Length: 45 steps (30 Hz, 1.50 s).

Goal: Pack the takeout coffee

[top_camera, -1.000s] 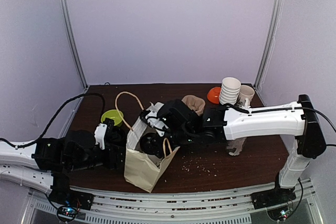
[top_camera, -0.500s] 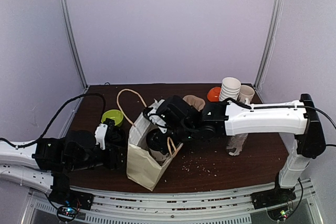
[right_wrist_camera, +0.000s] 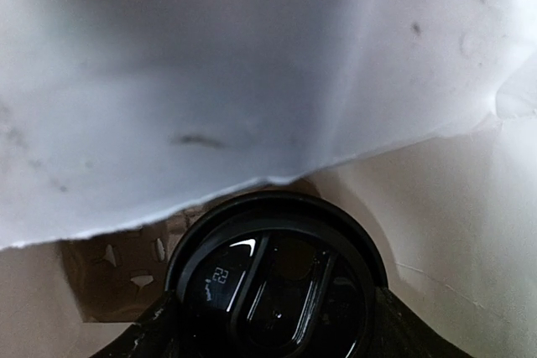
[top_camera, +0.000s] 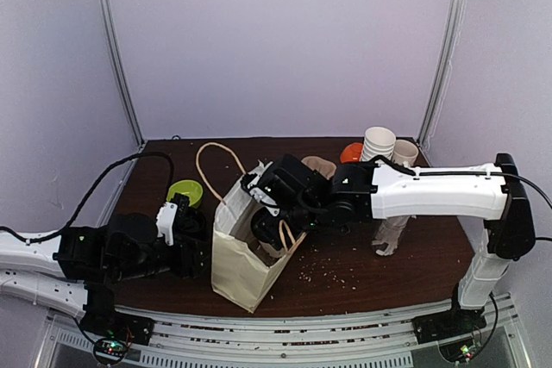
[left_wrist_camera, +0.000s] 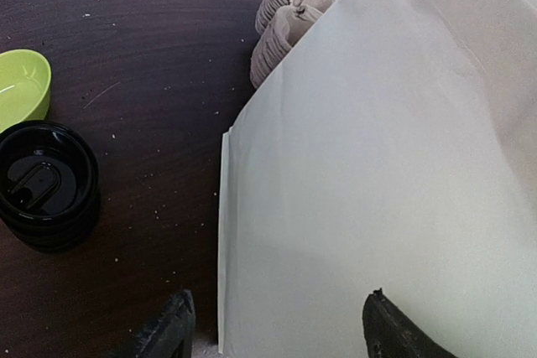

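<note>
The takeout coffee (right_wrist_camera: 273,278) shows only its black lid in the right wrist view, inside the white paper bag (top_camera: 246,260). My right gripper (right_wrist_camera: 273,333) is shut on it, one finger on each side of the lid, and reaches down through the bag's mouth (top_camera: 269,223). The bag's paper wall (right_wrist_camera: 210,81) hangs over the lid, and the cup's white body is hidden. My left gripper (left_wrist_camera: 281,337) stands open at the bag's left side, its fingers (left_wrist_camera: 168,333) wide apart in front of the bag's flat wall (left_wrist_camera: 377,165) and its corner fold.
A short stack of black lids (left_wrist_camera: 46,186) and a green bowl (top_camera: 185,191) sit left of the bag. Brown cup carriers (top_camera: 321,165), an orange bowl (top_camera: 350,152) and a tall stack of white cups (top_camera: 378,148) stand at the back right. Crumbs lie on the dark table (top_camera: 345,277).
The bag has come from a lean to nearly upright. My right gripper has moved sideways in its mouth with the coffee. The left arm has stayed in place, its jaws slightly wider.
</note>
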Tool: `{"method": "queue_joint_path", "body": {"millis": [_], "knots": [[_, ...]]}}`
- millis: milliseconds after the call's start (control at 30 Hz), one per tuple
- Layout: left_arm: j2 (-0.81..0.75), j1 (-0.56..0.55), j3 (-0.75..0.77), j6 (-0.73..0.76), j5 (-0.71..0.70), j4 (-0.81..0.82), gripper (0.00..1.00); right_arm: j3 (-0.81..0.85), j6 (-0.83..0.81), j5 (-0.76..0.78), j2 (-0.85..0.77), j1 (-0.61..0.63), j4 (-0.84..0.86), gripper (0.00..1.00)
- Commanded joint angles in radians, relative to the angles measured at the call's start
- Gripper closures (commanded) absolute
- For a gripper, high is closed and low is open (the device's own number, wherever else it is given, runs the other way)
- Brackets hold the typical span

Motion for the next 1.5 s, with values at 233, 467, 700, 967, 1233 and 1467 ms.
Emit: {"method": "queue_joint_path", "body": {"millis": [233, 467, 700, 967, 1233, 1467], "knots": [[-0.006, 0.002, 0.013, 0.018, -0.006, 0.03, 0.23, 0.008, -0.01, 0.141, -0.022, 0.011, -0.047, 0.62], [-0.004, 0.002, 0.013, 0.016, -0.006, 0.034, 0.18, -0.024, 0.006, 0.108, -0.015, 0.012, -0.019, 0.62], [-0.004, 0.002, 0.016, 0.018, -0.009, 0.032, 0.13, -0.064, 0.02, 0.133, 0.011, 0.018, -0.005, 0.62], [-0.052, 0.002, 0.051, 0.006, -0.057, -0.028, 0.06, -0.079, 0.042, -0.002, 0.03, 0.016, 0.017, 0.61], [-0.152, 0.002, 0.125, 0.045, -0.133, -0.102, 0.02, -0.084, 0.052, -0.023, 0.055, 0.014, 0.026, 0.61], [-0.135, 0.002, 0.199, 0.113, -0.124, -0.067, 0.02, -0.104, 0.054, -0.015, 0.066, 0.01, 0.029, 0.61]]}}
